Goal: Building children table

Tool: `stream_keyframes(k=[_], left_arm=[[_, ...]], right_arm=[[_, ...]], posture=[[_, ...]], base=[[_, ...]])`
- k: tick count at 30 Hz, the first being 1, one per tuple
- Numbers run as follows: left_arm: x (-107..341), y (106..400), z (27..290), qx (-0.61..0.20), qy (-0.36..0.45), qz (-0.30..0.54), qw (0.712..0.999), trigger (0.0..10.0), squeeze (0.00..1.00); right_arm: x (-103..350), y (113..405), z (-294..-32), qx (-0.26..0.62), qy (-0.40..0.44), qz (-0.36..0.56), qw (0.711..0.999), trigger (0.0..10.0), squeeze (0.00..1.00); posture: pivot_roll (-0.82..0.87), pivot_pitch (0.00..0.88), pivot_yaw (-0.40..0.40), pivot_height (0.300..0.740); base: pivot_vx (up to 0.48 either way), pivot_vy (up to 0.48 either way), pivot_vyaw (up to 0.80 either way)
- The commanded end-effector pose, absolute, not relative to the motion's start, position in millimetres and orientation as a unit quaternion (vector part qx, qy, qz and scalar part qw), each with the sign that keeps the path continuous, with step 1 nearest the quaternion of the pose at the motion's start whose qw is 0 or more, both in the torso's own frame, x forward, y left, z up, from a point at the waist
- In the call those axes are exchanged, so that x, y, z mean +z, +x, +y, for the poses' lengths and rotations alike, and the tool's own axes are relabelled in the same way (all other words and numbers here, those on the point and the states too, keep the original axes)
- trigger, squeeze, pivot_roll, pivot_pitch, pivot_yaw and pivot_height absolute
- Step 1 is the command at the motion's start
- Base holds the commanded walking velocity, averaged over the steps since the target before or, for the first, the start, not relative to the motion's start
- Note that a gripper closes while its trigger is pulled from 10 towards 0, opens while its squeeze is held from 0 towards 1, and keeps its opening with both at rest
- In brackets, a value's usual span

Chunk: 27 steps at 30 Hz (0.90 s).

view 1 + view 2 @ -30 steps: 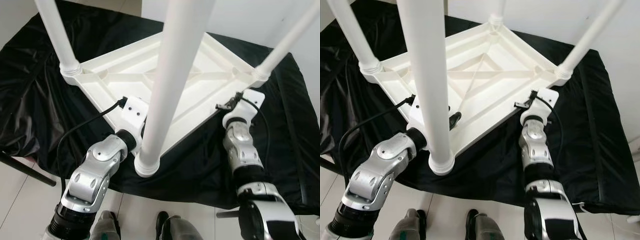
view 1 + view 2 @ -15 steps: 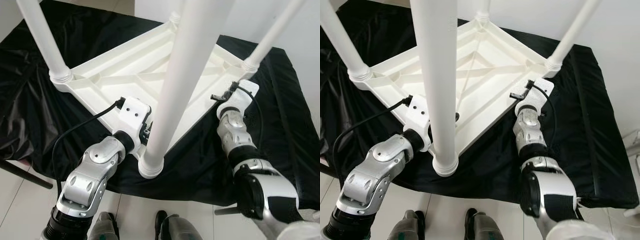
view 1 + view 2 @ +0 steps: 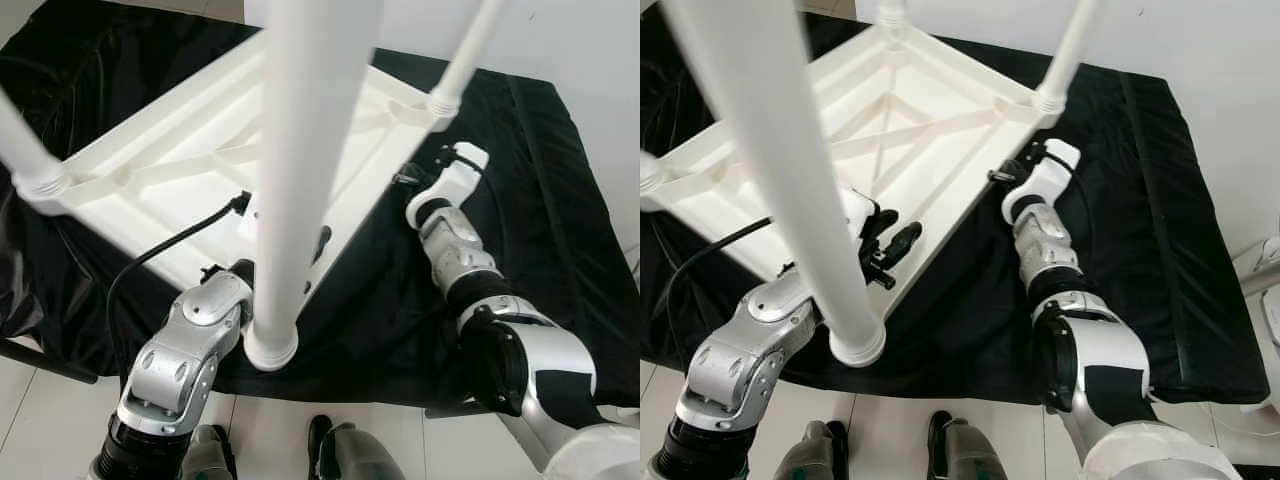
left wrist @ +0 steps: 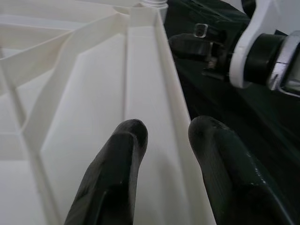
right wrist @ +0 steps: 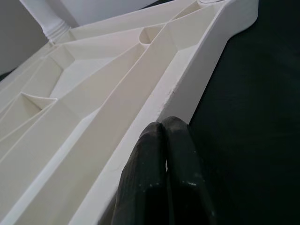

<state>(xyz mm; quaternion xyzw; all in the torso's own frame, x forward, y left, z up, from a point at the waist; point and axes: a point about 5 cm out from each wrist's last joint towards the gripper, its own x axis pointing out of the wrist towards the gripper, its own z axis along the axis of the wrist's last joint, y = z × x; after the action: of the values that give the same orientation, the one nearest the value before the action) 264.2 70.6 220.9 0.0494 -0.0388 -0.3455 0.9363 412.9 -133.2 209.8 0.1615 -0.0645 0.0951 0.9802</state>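
The white plastic children's table (image 3: 940,130) lies upside down on a black cloth (image 3: 1140,200), with its legs pointing up. The nearest leg (image 3: 290,180) rises right in front of me. My left gripper (image 3: 890,240) is open at the table's near rim, and in the left wrist view (image 4: 164,133) the rim wall runs between its two fingers. My right gripper (image 3: 1005,172) is shut, with its fingertips (image 5: 163,129) pressed together against the outer side of the right-hand rim, below the far right leg (image 3: 1065,50).
The black cloth covers a low platform that ends at the white tiled floor (image 3: 50,420) in front of me. A dark bar (image 3: 40,360) lies on the floor at the left. My feet (image 3: 940,445) stand at the platform's edge. A white wall (image 3: 1200,50) rises behind.
The table has shifted and turned. The table now sits further left and the near leg looms larger. My left gripper's fingers are still at the near rim.
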Motion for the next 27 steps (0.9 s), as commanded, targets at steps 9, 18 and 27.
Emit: stream_keyframes(k=[9, 18, 27], left_arm=[[222, 260, 67, -0.349, 0.046, -0.036, 0.935, 10.0, 0.0], [223, 266, 78, -0.331, 0.053, -0.036, 0.942, 10.0, 0.0], [223, 272, 101, -0.315, 0.074, -0.037, 0.945, 10.0, 0.0]], right_arm=[[215, 408, -145, 0.098, 0.141, -0.129, 0.977, 10.0, 0.0], [209, 384, -158, 0.161, 0.083, -0.191, 0.965, 10.0, 0.0], [198, 353, -171, 0.184, 0.033, -0.204, 0.961, 10.0, 0.23]], posture=[[0.18, 0.262, -0.077, 0.74], [0.18, 0.254, -0.075, 0.74], [0.16, 0.249, -0.085, 0.74]], base=[[0.0, 0.0, 0.0], [0.0, 0.0, 0.0], [0.0, 0.0, 0.0]])
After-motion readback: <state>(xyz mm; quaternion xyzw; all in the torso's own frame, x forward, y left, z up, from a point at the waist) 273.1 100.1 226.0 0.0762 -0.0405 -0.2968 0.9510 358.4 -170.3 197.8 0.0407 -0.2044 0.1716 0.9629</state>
